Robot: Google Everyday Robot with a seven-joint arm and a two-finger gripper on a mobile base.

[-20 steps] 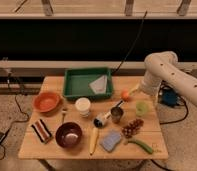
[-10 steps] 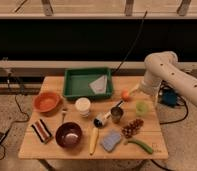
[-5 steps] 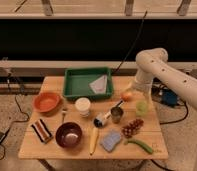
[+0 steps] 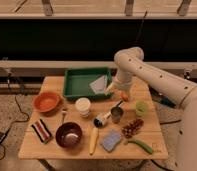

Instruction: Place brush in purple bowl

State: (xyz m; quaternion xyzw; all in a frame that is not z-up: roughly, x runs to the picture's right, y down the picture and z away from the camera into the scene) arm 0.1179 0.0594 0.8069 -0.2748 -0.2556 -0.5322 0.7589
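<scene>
The brush (image 4: 103,119) lies near the table's middle, its round white and dark head at the lower left and its slim handle running up right towards a small metal cup (image 4: 117,114). The purple bowl (image 4: 69,135) stands at the front left, with nothing visible in it. My gripper (image 4: 111,89) hangs from the white arm over the right edge of the green tray (image 4: 74,91), behind the brush and well above it. Its jaws look open and nothing is held between them.
An orange bowl (image 4: 47,101) is at the left, a white cup (image 4: 83,106) in the middle, and a striped object (image 4: 41,130) at the front left. A yellow vegetable (image 4: 94,140), blue sponge (image 4: 111,141), grapes (image 4: 132,127), green cup (image 4: 141,108) and green pod (image 4: 141,145) crowd the front right.
The arm has swung left from the table's right side, bringing the gripper over the tray's right edge. The objects on the table have not moved.
</scene>
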